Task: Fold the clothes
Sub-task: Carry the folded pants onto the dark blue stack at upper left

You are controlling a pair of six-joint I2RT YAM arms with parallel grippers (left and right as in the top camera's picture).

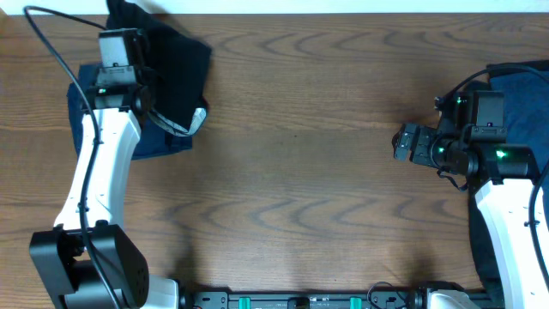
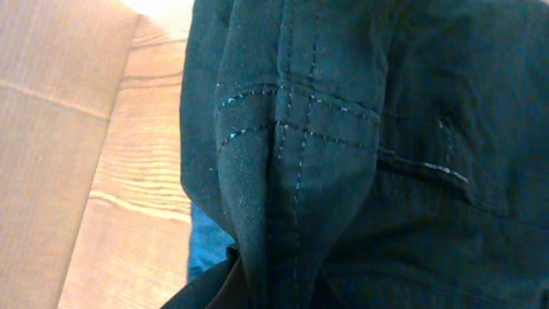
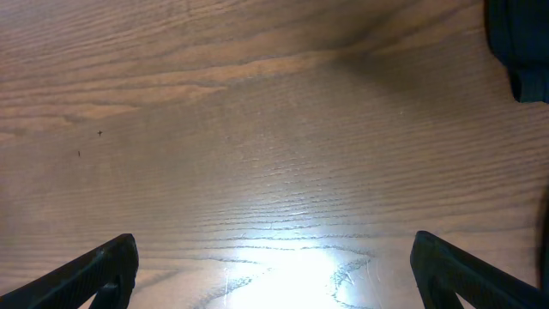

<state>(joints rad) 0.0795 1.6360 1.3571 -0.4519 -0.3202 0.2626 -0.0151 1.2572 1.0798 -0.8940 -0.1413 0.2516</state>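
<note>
Black garment (image 2: pixel 343 172) hung bunched in your closed left hand (image 1: pixel 123 34); your right hand (image 3: pixel 274 270) stood wide apart above the wooden surface (image 3: pixel 257 129).

We recorded two arms in white shells (image 1: pixel 101 167), black joints (image 1: pixel 81 262), looped black cables (image 1: pixel 53 51), green lights (image 1: pixel 500 155) and black fingers (image 3: pixel 94 275) on the right gripper (image 3: pixel 274 279).

Left hand (image 1: pixel 122 26) tips hidden in black garment (image 2: pixel 343 154); navy garment (image 1: pixel 525 94) cropped at right.
</note>
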